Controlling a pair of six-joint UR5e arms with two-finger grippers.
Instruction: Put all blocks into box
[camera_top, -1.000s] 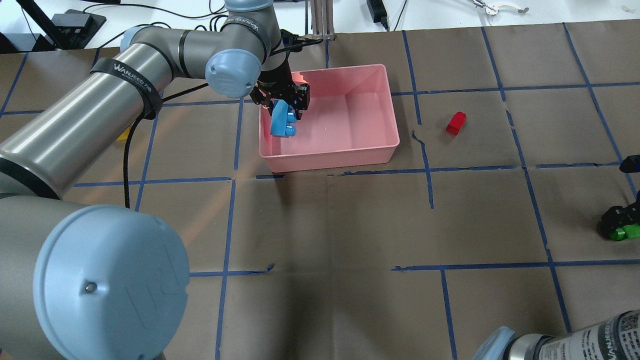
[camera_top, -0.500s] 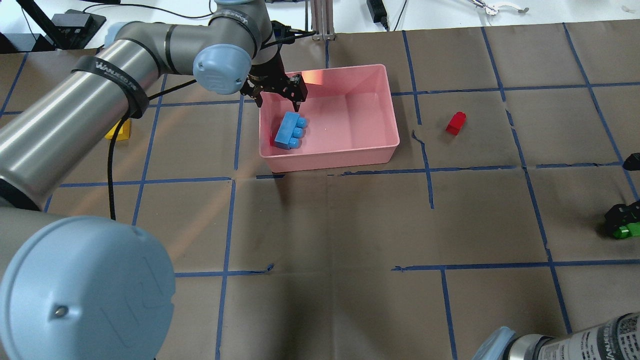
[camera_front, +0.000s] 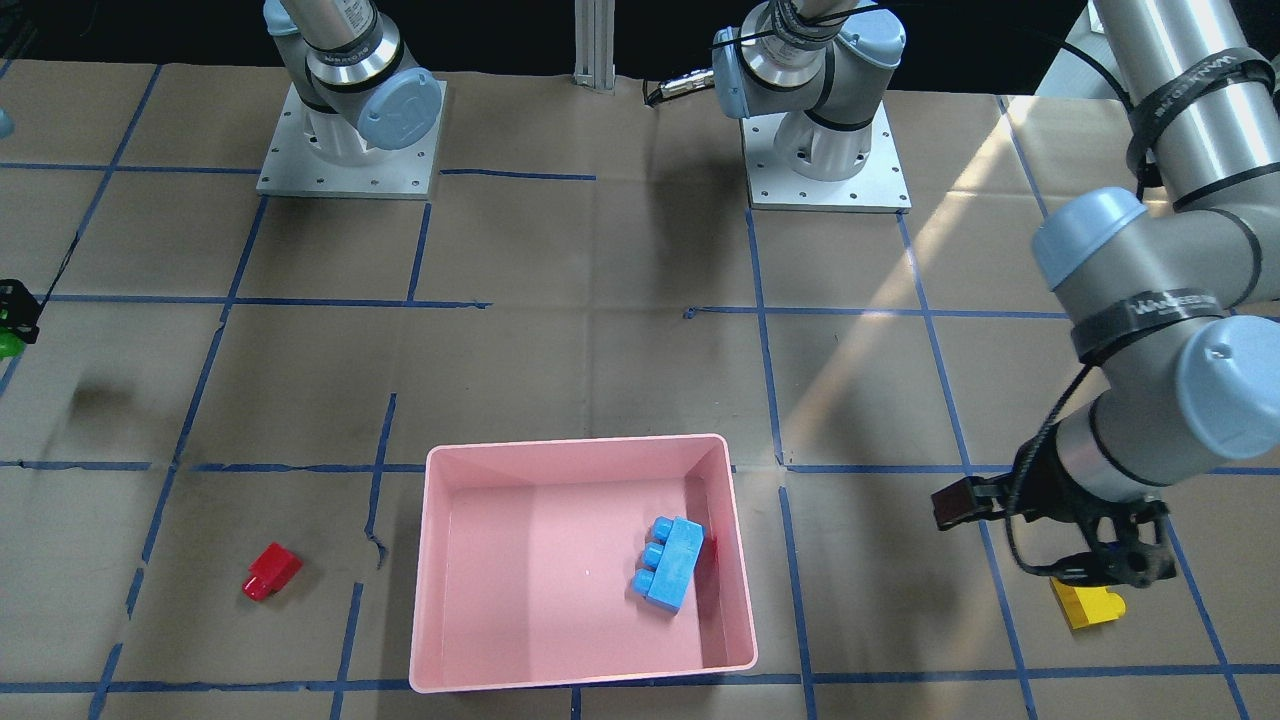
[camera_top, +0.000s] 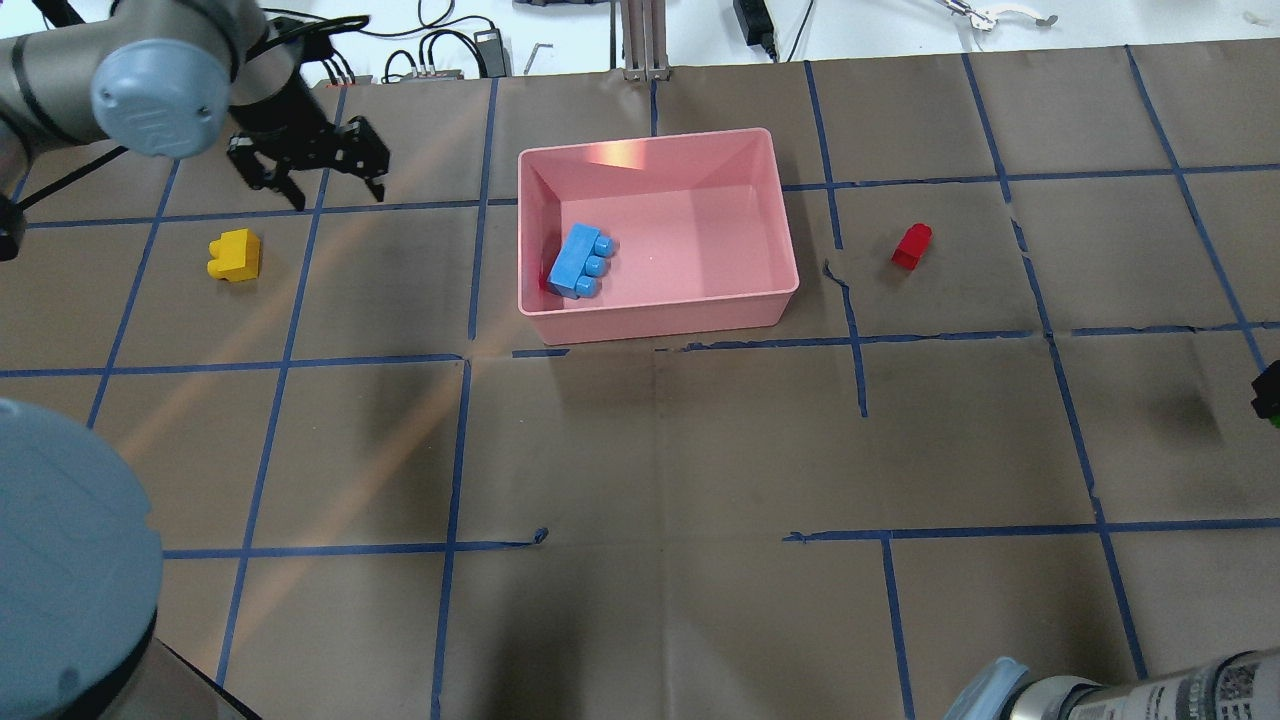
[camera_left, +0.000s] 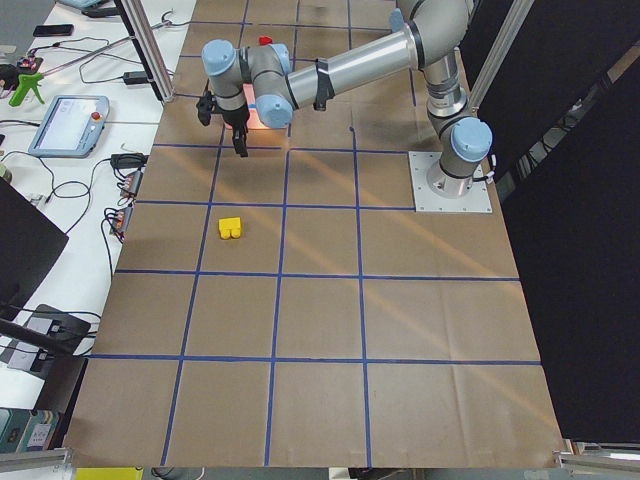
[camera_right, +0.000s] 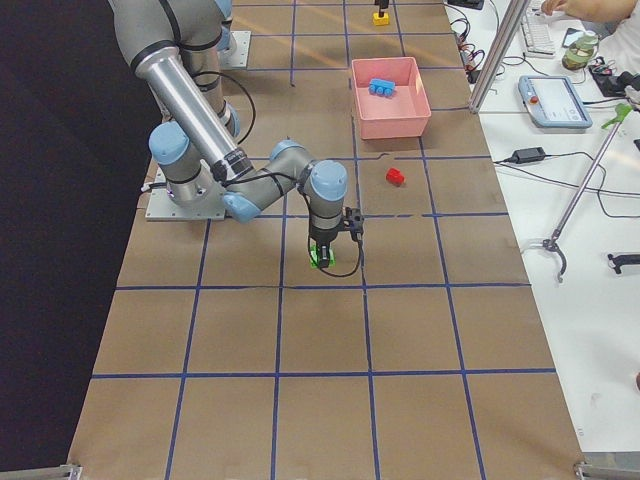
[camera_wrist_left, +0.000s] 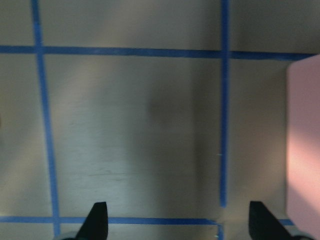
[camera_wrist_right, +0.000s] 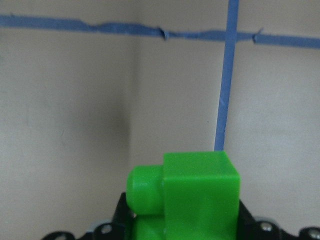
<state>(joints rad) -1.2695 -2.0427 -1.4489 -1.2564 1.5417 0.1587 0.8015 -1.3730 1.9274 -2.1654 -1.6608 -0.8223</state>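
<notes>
The light blue block lies inside the pink box, by its left wall; it also shows in the front view. My left gripper is open and empty, above the table between the box and the yellow block. Its wrist view shows both fingertips wide apart over bare paper. The red block lies right of the box. My right gripper is shut on the green block, held off the table at the far right.
Brown paper with blue tape grid lines covers the table. The box's edge shows at the right of the left wrist view. Both arm bases stand at the robot's side. Cables and a tablet lie beyond the far edge.
My left gripper let go of the light blue block into the box, then swung left, away from the box toward the yellow block. My right gripper moved up with the green block.
</notes>
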